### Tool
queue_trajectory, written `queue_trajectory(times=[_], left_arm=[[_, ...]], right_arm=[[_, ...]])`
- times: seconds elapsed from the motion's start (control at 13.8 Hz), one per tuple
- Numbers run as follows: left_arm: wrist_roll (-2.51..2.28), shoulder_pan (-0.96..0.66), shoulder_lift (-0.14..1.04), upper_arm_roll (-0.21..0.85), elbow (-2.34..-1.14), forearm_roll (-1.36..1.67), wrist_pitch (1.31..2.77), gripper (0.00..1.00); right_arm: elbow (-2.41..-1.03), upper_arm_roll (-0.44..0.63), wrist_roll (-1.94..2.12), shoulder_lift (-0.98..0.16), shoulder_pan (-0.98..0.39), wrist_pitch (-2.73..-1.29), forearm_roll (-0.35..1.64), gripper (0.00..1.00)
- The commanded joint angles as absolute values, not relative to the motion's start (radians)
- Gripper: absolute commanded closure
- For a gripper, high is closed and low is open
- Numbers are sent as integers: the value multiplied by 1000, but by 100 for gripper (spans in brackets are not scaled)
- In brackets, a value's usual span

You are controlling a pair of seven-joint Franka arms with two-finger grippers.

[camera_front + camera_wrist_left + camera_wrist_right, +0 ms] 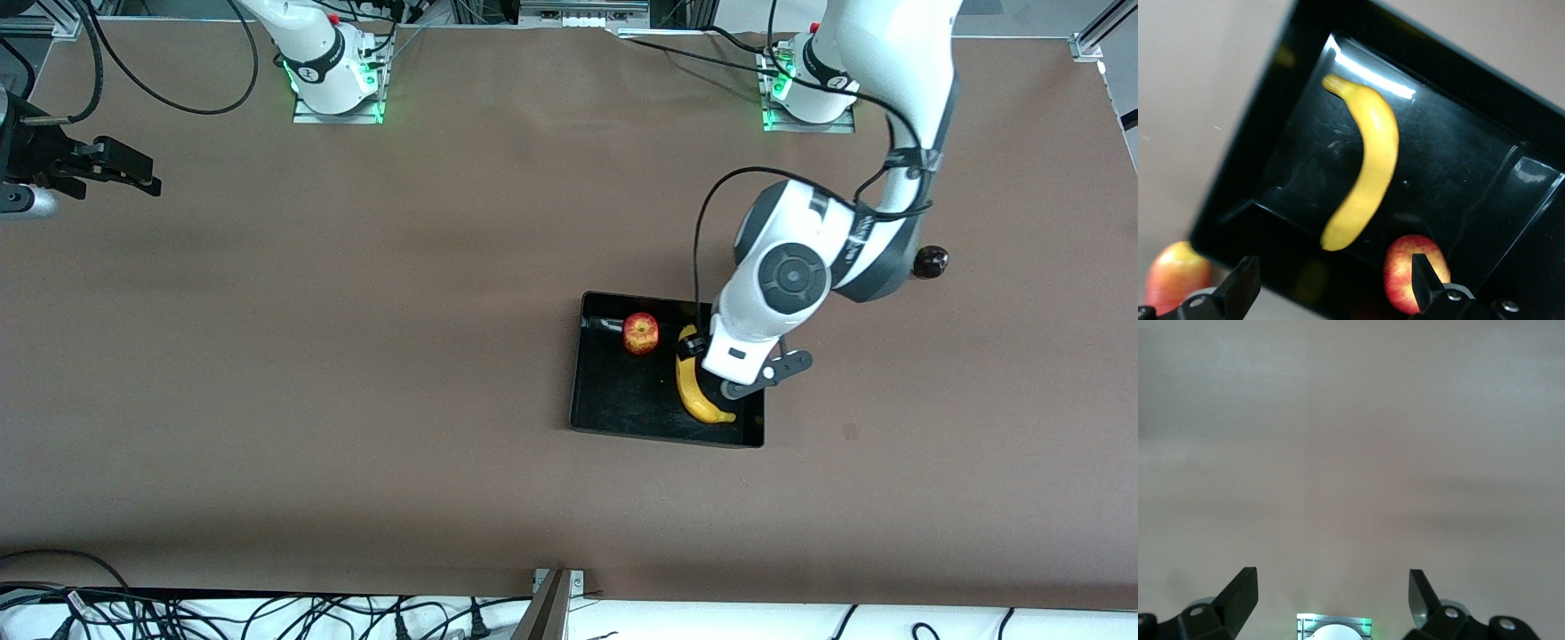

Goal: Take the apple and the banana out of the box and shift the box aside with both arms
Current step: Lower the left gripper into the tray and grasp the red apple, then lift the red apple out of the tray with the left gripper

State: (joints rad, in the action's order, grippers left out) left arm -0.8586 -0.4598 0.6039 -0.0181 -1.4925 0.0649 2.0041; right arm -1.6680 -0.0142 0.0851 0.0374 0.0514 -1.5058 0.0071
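Note:
The black box (613, 387) lies on the brown table toward the left arm's end. In it are the red, yellow-streaked apple (640, 333) and the curved yellow banana (700, 396). My left gripper (711, 356) hangs open over the box, above the banana's end near the apple, and holds nothing. In the left wrist view the banana (1368, 160) lies across the box floor (1458, 167), the apple (1405, 273) shows by one fingertip, and the left gripper (1331, 293) spans the box's rim. My right gripper (142, 176) waits open and empty over bare table at the right arm's end; the right wrist view shows it (1331, 600) above bare cloth.
A red-yellow mango (1175, 273) lies just outside the box, hidden under the left arm in the front view. A dark round plum (931, 262) sits on the table toward the left arm's end. The right arm's base (1333, 628) shows its green light.

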Motion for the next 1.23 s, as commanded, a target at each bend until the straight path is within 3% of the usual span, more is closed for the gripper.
queue_trajectory(times=[0.0, 1.16], left_arm=[[-905, -511, 669, -32, -1465, 77, 2045, 0], [-985, -627, 811, -32, -1482, 112, 2273, 0]], right_arm=[[-1654, -18, 86, 35, 60, -1497, 28, 0], [-1654, -18, 87, 35, 60, -1497, 28, 0]])
